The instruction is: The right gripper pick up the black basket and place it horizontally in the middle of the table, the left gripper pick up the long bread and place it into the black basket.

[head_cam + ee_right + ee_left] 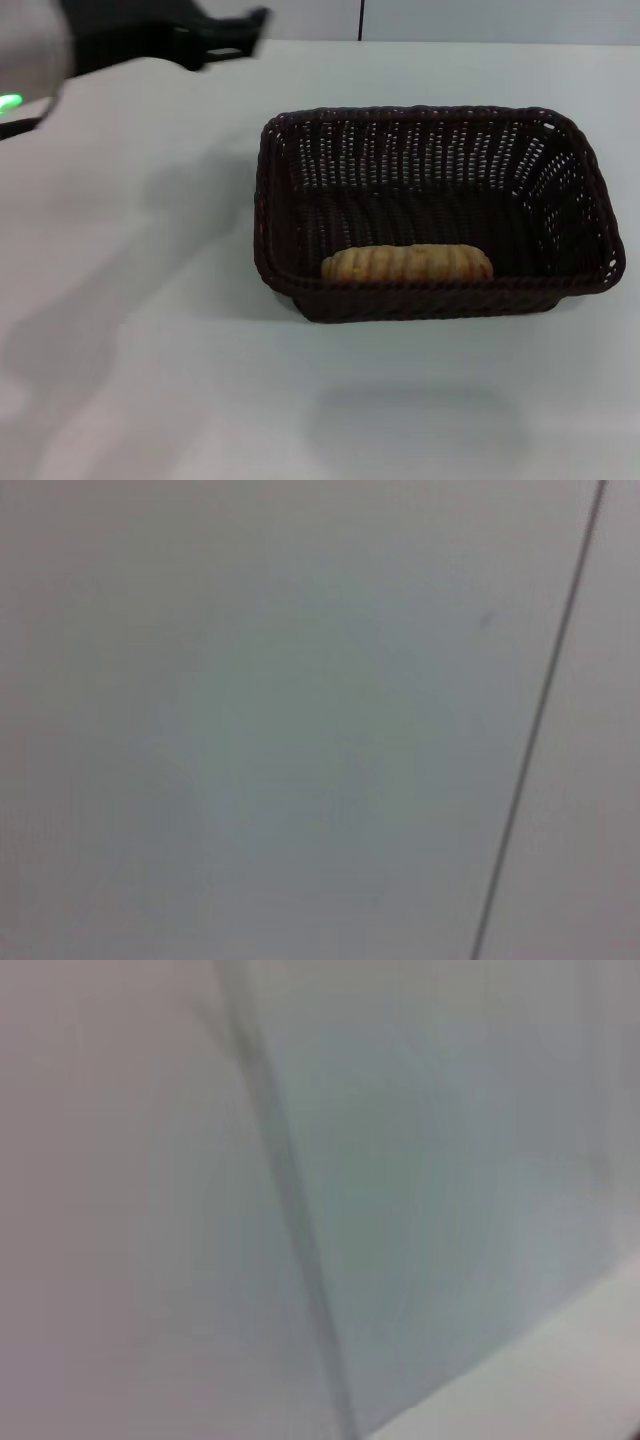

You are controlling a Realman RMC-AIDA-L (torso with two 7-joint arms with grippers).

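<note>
The black basket [437, 210] stands lengthwise across the white table [150, 350], slightly right of the middle. The long bread [407, 264] lies inside it along the near wall, orange-tan with pale ridges. My left gripper [255, 32] is raised at the far left, well away from the basket, with its green ring light [10, 102] at the view's edge. Its black fingers [225, 52] stand apart and hold nothing. My right gripper is out of view. Both wrist views show pale wall panels with a dark seam.
The table's far edge [450, 43] meets a pale wall with a dark vertical seam [360, 20]. Bare tabletop lies left of and in front of the basket.
</note>
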